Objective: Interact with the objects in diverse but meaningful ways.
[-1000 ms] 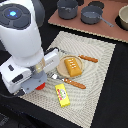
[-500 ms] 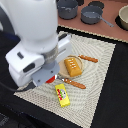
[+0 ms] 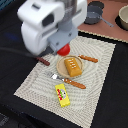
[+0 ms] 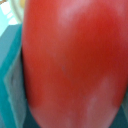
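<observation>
Black worktop, pale woven mat across its centre; grey pots on a tan surface at the upper right of the exterior frame.

Item 1: red tomato. Sat just below the arm's white housing, upper centre of the exterior frame, raised above the mat beside the plate. Filled almost the whole wrist frame, smooth and glossy, a dark finger surface showing at its edge. Judged carried.

Item 2: end effector. Largely hidden by the housing in the exterior view; by the wrist view, clenched on the tomato.

Item 3: dotted bread block. Lay on a round tan plate, centre of frame.

Item 4: dark sausage. Lay on the mat's left edge, near the arm.

Item 5: yellow packet. Lay flat on the mat, lower centre, well apart from the plate.

Item 6: fork, just below the plate; knife, at the plate's upper right, both wooden-handled.

Risks, as judgement: a round, slick tomato could squirt from the fingers if the grip were off-centre; a lowering arm could strike the plate rim or bread, since the housing masked the clearance.

Views compared: the exterior view gave the layout but hid the fingers; the wrist view confirmed contact but showed almost nothing of what lay below.
</observation>
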